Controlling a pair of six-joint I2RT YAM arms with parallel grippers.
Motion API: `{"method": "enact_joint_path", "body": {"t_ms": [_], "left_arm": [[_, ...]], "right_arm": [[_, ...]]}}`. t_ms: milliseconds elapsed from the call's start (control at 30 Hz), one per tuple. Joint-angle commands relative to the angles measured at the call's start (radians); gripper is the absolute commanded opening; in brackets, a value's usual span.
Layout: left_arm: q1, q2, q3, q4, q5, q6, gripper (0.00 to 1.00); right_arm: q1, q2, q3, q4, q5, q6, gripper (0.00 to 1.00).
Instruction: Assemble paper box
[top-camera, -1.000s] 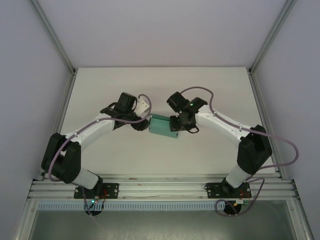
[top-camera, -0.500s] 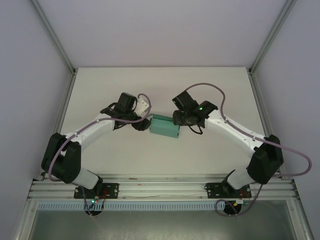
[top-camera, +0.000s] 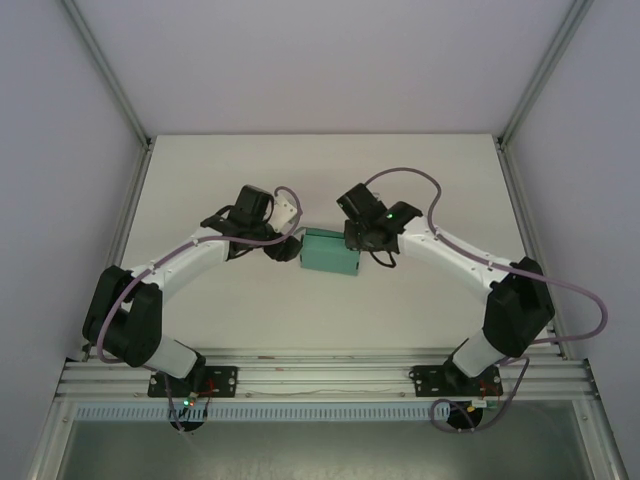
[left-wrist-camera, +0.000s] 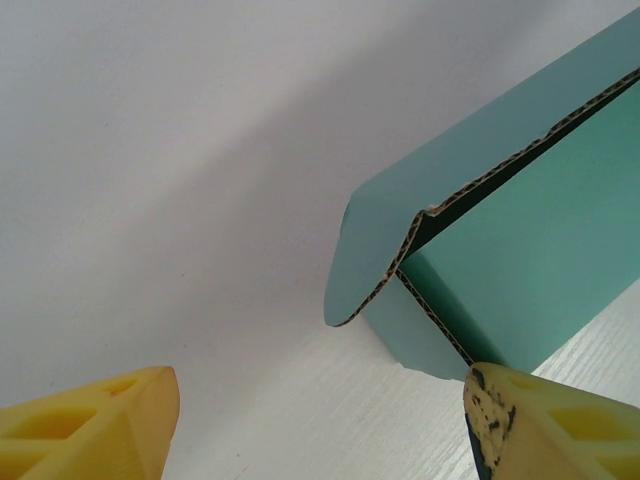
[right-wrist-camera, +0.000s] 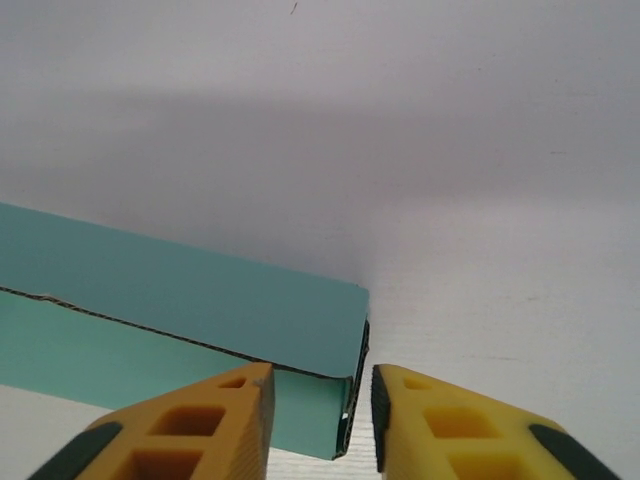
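The teal-green paper box (top-camera: 330, 252) lies folded into a small rectangular shape at the middle of the white table, between my two grippers. My left gripper (top-camera: 288, 247) stands wide open at the box's left end. In the left wrist view a rounded flap (left-wrist-camera: 375, 240) sticks out loose from the box (left-wrist-camera: 520, 250), and my right fingertip (left-wrist-camera: 545, 425) is close under its lower corner. My right gripper (top-camera: 362, 248) is at the right end. In the right wrist view its fingers straddle the end wall of the box (right-wrist-camera: 200, 290), with a small gap showing at the right pad (right-wrist-camera: 382, 415).
The white table (top-camera: 320, 170) is bordered by metal frame rails (top-camera: 130, 200) on the left and right and pale walls behind. A slotted aluminium rail (top-camera: 320, 378) runs along the near edge where both arm bases are bolted.
My right arm swung out and came back to the box's right end, and its jaws narrowed around the end wall. The left arm and the box stayed put.
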Motion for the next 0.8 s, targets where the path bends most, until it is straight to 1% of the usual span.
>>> {"method": "enact_joint_path", "body": {"t_ms": [0, 67, 200, 267, 400, 533, 633, 767], "left_arm": [[0.003, -0.02, -0.02, 0.006, 0.025, -0.015, 0.75], [0.003, -0.018, -0.02, 0.008, 0.022, -0.017, 0.75], [0.002, -0.025, -0.024, 0.011, 0.029, -0.016, 0.75], [0.001, -0.029, -0.028, 0.015, 0.031, -0.016, 0.75], [0.003, -0.033, -0.025, 0.01, 0.033, -0.013, 0.75], [0.002, -0.035, -0.026, 0.006, 0.034, -0.015, 0.75], [0.003, -0.032, -0.028, 0.013, 0.041, -0.019, 0.75], [0.002, -0.024, -0.025, 0.017, 0.048, -0.026, 0.75]], "right_arm": [[0.004, 0.005, -0.013, -0.05, 0.05, 0.014, 0.36], [0.008, -0.025, -0.024, -0.026, 0.035, -0.006, 0.4], [0.007, -0.1, -0.067, 0.054, -0.022, -0.064, 0.42], [0.007, -0.115, -0.081, 0.062, -0.016, -0.079, 0.42], [0.008, -0.091, -0.086, 0.052, 0.003, -0.091, 0.39], [0.007, -0.053, -0.07, 0.042, 0.052, -0.09, 0.35], [0.006, -0.025, -0.05, 0.025, 0.091, -0.086, 0.35], [0.006, -0.002, -0.034, 0.031, 0.094, -0.084, 0.33]]}}
